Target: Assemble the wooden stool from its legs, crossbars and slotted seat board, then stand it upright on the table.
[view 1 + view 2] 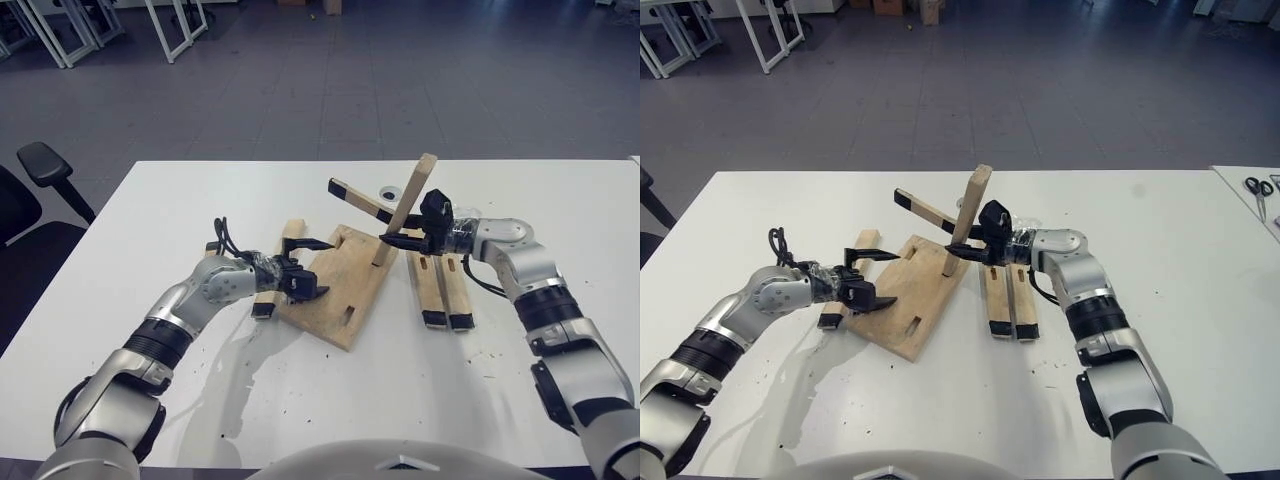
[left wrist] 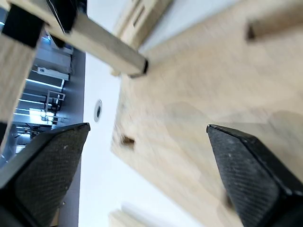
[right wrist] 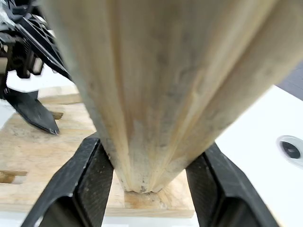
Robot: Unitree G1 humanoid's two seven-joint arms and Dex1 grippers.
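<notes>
R gripper (image 1: pixel 393 238) is clamped on a leg (image 1: pixel 411 197) near its lower end. The leg stands steep, top tipped away and to the right, w/ its foot on the far right corner of the seat board (image 1: pixel 335 295), by a slot. The board lies mid-table (image 1: pixel 150 250), long axis near-left to far-right. L gripper (image 1: pixel 314 268) is spread wide at the board's left edge, holding nothing. R arm is nearer the slot, so the push should go down along the leg's axis.

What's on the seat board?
A tilted leg, clamped by the right gripper, rests its lower end on the seat board at its far corner; whether it enters a slot is hidden.
</notes>
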